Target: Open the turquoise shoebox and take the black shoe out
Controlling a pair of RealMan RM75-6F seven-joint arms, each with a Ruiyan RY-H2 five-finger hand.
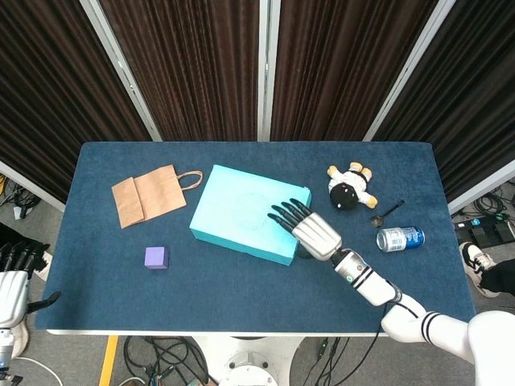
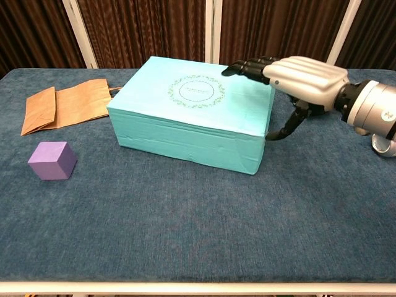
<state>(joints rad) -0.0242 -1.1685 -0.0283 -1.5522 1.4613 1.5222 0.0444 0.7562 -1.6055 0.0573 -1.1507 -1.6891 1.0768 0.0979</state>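
The turquoise shoebox [image 1: 245,211] lies closed on the blue table, turned at a slant, with a round green print on its lid [image 2: 195,91]. My right hand [image 1: 310,232] is at the box's right end. Its fingers [image 2: 247,67] lie stretched out over the lid's top and its thumb reaches down beside the box's right corner. No black shoe shows in either view. My left hand [image 1: 14,285] hangs off the table's front left corner, fingers apart and holding nothing.
A brown paper bag [image 1: 149,195] lies flat left of the box, with a purple cube [image 1: 156,257] in front of it. Right of the box are a black-and-white plush toy [image 1: 350,186], a small spoon [image 1: 389,213] and a blue can [image 1: 400,238] on its side.
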